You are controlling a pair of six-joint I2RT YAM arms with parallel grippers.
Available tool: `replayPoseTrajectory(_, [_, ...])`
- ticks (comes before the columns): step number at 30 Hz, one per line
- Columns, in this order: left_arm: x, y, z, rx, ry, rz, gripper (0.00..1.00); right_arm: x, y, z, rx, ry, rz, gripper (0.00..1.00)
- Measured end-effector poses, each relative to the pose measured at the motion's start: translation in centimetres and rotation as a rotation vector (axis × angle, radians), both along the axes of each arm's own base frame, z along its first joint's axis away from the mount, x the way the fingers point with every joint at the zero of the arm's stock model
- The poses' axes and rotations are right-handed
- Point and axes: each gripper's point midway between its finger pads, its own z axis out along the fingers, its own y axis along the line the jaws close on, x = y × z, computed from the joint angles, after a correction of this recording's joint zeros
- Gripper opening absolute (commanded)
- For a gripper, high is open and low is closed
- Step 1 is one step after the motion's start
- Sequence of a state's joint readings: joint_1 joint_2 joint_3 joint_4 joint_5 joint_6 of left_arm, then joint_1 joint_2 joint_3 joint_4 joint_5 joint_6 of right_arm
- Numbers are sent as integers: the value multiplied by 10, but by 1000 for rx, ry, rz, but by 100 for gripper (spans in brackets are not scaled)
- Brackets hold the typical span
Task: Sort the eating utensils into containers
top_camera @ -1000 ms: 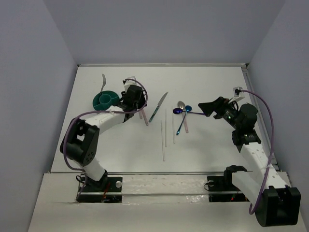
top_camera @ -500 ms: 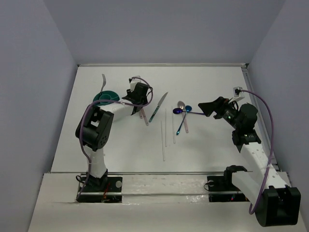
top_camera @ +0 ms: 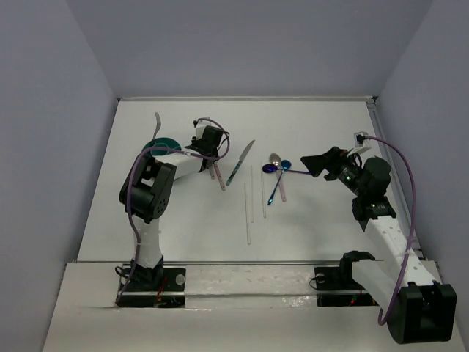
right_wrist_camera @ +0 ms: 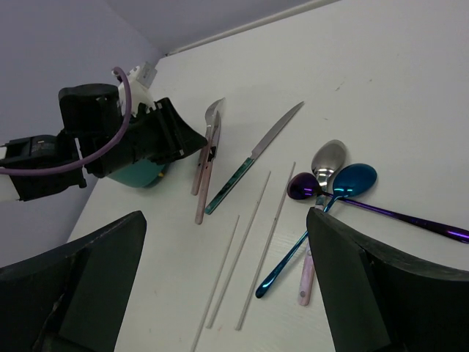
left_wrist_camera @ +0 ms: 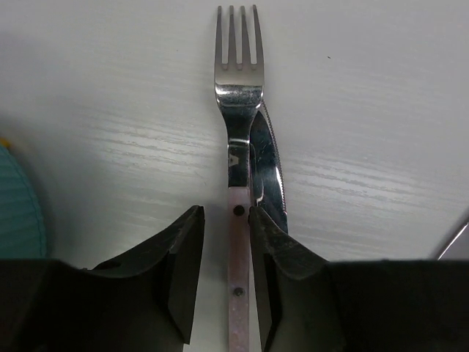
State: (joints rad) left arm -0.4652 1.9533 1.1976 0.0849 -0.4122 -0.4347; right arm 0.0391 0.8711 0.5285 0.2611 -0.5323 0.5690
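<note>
A silver fork with a pink handle lies on the table, with a pink-handled knife tucked against its right side. My left gripper is low over them, closing, with its jaws straddling the fork handle. The right finger touches the handle and the left stands a little off it. The teal caddy sits just left of it, with a fork standing in it. My right gripper is wide open and empty above the spoons. Chopsticks and a teal-handled knife lie mid-table.
The table's back wall edge runs behind the caddy. A white connector sits near the right edge. The left arm's elbow stands close in front of the caddy.
The left arm's elbow has swung right and its gripper has shifted slightly over the pink-handled fork and knife. The right arm has not moved.
</note>
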Motion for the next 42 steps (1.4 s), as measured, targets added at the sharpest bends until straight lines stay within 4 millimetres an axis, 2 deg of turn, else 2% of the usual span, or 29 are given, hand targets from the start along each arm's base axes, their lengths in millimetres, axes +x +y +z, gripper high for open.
replayPoseTrajectory(5, [-1, -1, -7, 7, 16, -9, 27, 0, 0, 0, 0, 0, 0, 96])
replayPoseTrajectory(13, [8, -4, -11, 18, 20, -22, 0, 0, 0, 0, 0, -1, 1, 96])
replayPoseTrajectory(19, [6, -2, -8, 38, 34, -39, 0, 0, 0, 0, 0, 0, 3, 97])
replayPoseTrajectory(21, [5, -3, 3, 36, 24, -49, 0, 0, 1, 0, 0, 0, 4, 97])
replayPoseTrajectory(23, [5, -5, 26, 16, -13, -66, 0, 0, 0, 0, 0, 0, 3, 97])
replayPoseTrajectory(26, [4, -6, 81, -28, -116, -84, 0, 0, 0, 0, 0, -1, 3, 97])
replayPoseTrajectory(28, [2, -4, 138, -67, -234, -89, 0, 0, 0, 0, 1, -1, 3, 97])
replayPoseTrajectory(29, [-2, 0, 178, -88, -322, -87, 0, 0, 0, 0, 1, -1, 3, 97])
replayPoseTrajectory(30, [-6, 4, 207, -102, -386, -82, 0, 0, 1, 0, 1, 0, 3, 97])
replayPoseTrajectory(31, [-10, 8, 226, -105, -432, -75, 0, 0, 1, -1, 1, 2, 4, 97])
replayPoseTrajectory(32, [-16, 20, 256, -99, -503, -53, 0, 1, 1, -1, 1, 3, 4, 97])
replayPoseTrajectory(34, [-23, 40, 285, -88, -569, -14, 0, 2, 1, -2, 3, 8, 5, 97])
replayPoseTrajectory(36, [-26, 79, 302, -56, -618, 71, 0, 2, 1, -2, 4, 7, 7, 97])
replayPoseTrajectory(37, [-27, 91, 304, -43, -628, 100, 0, 2, 1, -2, 5, 4, 6, 97])
replayPoseTrajectory(38, [-28, 123, 301, -12, -640, 171, 0, 2, 1, 0, 6, 0, 6, 97])
replayPoseTrajectory(39, [-29, 133, 298, 0, -644, 197, 0, 1, 1, 1, 7, -4, 7, 97])
replayPoseTrajectory(40, [-35, 161, 282, 41, -619, 259, 0, 1, 1, 3, 7, -10, 7, 97])
replayPoseTrajectory(42, [-41, 196, 257, 98, -575, 337, 0, 1, 2, 7, 9, -27, 9, 97])
